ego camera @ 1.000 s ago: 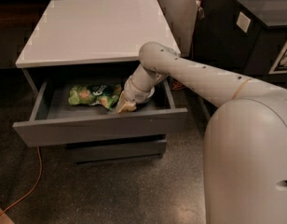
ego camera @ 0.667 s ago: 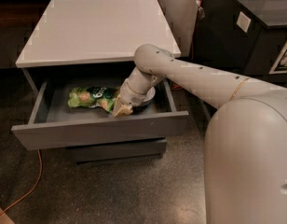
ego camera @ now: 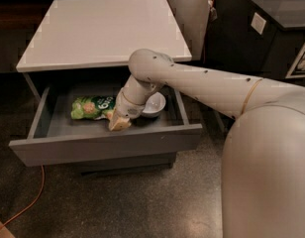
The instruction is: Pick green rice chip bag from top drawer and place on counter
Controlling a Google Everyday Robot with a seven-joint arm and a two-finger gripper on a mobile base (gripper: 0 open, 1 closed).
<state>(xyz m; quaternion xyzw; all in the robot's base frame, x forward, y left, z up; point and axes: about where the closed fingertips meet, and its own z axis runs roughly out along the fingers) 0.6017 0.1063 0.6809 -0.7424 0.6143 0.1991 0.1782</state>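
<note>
The top drawer (ego camera: 108, 144) of the grey cabinet stands pulled open. The green rice chip bag (ego camera: 91, 107) lies flat inside it, left of middle. My gripper (ego camera: 119, 123) reaches down into the drawer and sits at the bag's right end, touching or just beside it. The white counter (ego camera: 103, 31) above the drawer is bare. My arm comes in from the right and hides part of the drawer's inside.
A white bowl (ego camera: 153, 104) sits in the drawer just right of my gripper. A black cabinet (ego camera: 261, 29) with a round hole stands at the right. An orange cable (ego camera: 24, 207) runs over the dark floor at the lower left.
My arm has swung left in the drawer, bringing the gripper closer to the bag's right end. The bag and the bowl have moved forward with the drawer.
</note>
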